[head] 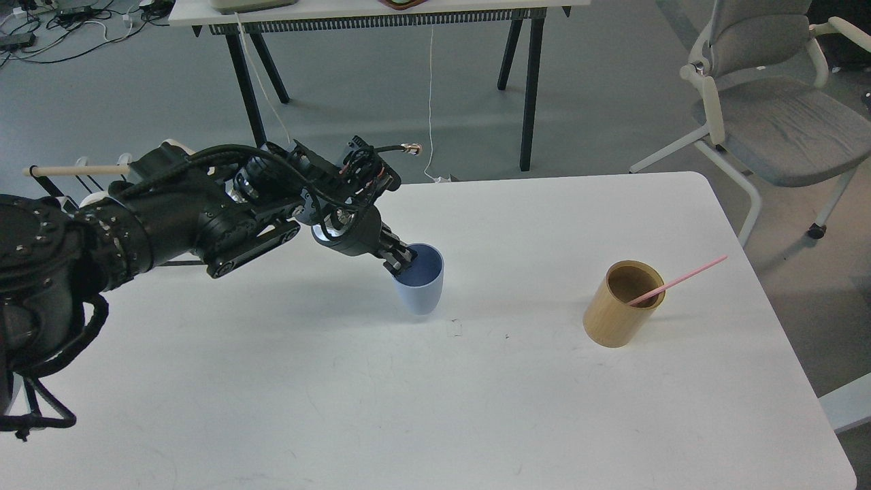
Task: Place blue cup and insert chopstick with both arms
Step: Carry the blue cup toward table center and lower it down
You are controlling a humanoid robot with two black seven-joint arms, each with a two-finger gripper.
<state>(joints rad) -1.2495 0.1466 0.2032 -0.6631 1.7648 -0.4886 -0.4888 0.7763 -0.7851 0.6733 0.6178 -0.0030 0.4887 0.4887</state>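
The blue cup [423, 282] hangs upright left of the wooden holder [622, 304]; my left tool [400, 260] pinches its rim to carry it

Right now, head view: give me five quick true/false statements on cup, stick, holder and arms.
1. The left gripper is at the blue cup rim. True.
2. The pink stick stands in the blue cup. False: it leans in the wooden holder.
3. The cup is held upright above the white table. True.
4. The right arm is over the holder. False: no right arm is in view.
5. The holder lies tipped over. False: it stands upright.
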